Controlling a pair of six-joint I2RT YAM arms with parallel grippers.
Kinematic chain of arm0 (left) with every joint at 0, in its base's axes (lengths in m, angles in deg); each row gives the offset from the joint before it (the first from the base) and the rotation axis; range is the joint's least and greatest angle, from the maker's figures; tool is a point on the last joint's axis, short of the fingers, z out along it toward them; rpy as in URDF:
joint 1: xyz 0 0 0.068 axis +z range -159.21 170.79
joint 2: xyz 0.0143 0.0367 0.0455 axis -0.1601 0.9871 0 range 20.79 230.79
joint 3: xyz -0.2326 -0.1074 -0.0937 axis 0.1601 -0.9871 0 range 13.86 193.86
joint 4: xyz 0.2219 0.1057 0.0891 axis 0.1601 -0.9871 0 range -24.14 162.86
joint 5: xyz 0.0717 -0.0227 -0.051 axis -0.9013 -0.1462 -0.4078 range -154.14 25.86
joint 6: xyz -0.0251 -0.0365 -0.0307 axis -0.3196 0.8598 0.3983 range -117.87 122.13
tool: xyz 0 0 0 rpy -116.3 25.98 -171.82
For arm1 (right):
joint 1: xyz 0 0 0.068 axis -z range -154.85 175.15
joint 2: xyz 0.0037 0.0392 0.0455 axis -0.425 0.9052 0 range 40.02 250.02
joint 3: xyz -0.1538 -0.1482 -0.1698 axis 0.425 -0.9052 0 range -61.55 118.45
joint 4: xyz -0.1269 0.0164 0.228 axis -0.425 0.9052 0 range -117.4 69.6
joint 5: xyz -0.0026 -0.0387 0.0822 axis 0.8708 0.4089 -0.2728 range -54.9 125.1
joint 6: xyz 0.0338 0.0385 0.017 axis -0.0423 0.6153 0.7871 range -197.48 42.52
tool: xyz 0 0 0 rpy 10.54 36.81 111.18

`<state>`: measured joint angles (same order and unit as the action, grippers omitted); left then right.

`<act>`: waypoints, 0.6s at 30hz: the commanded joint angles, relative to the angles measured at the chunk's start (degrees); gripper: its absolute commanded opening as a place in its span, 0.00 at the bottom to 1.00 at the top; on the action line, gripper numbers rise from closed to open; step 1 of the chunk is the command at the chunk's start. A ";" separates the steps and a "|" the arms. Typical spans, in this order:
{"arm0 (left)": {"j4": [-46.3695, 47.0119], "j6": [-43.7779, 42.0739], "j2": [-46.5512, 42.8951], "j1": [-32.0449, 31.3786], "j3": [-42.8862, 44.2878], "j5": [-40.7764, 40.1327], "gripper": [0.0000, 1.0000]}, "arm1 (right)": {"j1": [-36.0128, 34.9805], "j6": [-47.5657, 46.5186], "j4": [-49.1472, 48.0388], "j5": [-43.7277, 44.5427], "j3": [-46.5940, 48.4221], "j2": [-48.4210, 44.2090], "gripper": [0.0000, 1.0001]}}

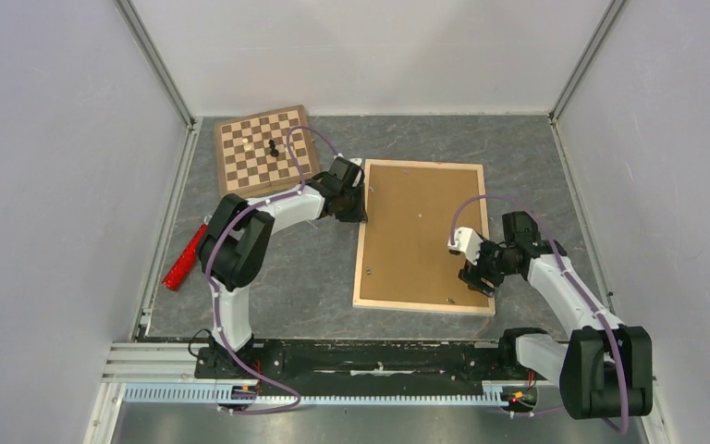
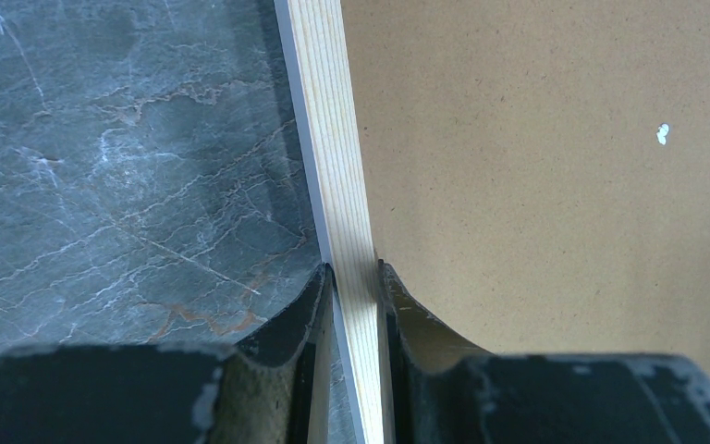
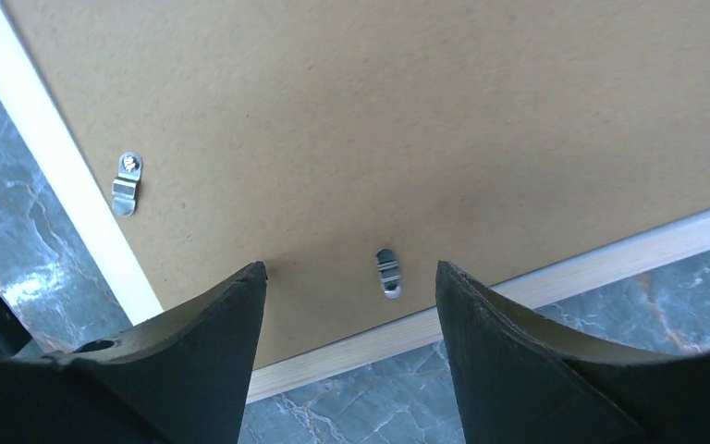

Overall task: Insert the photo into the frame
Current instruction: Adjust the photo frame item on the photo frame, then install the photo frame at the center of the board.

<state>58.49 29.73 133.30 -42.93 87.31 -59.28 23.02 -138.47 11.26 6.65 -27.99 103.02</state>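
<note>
From overhead I see the frame (image 1: 416, 304) lying flat on the grey table (image 1: 296, 277), right of centre, back side up, with a brown backing board (image 1: 407, 231) filling its opening.

My left gripper (image 1: 361, 213) reaches in from the left and meets the frame's left bar near the far corner. In the left wrist view, the two dark fingers are clamped on that light wooden bar (image 2: 337, 157), one on the table side and one on the board (image 2: 536, 185) side.

My right gripper (image 1: 474, 281) sits over the board's near right area, inside the frame. In the right wrist view, its fingers stand well apart and hold nothing. A small metal clip (image 3: 387, 272) on the board (image 3: 379, 111) shows in the gap between them, just beside the near bar (image 3: 564, 277). A second clip (image 3: 127, 183) lies to the left. I cannot tell whether the fingertips touch the board.

A chessboard (image 1: 266, 151) sits at the far left.
</note>
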 commanded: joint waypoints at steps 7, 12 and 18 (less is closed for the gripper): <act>-0.75 -3.23 2.59 -0.43 0.82 2.62 0.14 | -0.16 -3.67 -3.47 0.63 -5.05 -1.06 0.70; -1.01 -3.51 2.96 -0.39 0.99 2.83 0.14 | -0.42 -3.17 -5.19 0.83 -5.35 -0.43 0.70; -1.10 -3.52 3.19 -0.32 1.08 2.88 0.14 | -0.72 -2.78 -6.75 1.27 -4.97 1.56 0.70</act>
<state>58.27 29.22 133.80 -42.71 87.96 -58.31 22.71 -140.94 7.30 6.58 -32.51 102.67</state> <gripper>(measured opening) 0.258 0.698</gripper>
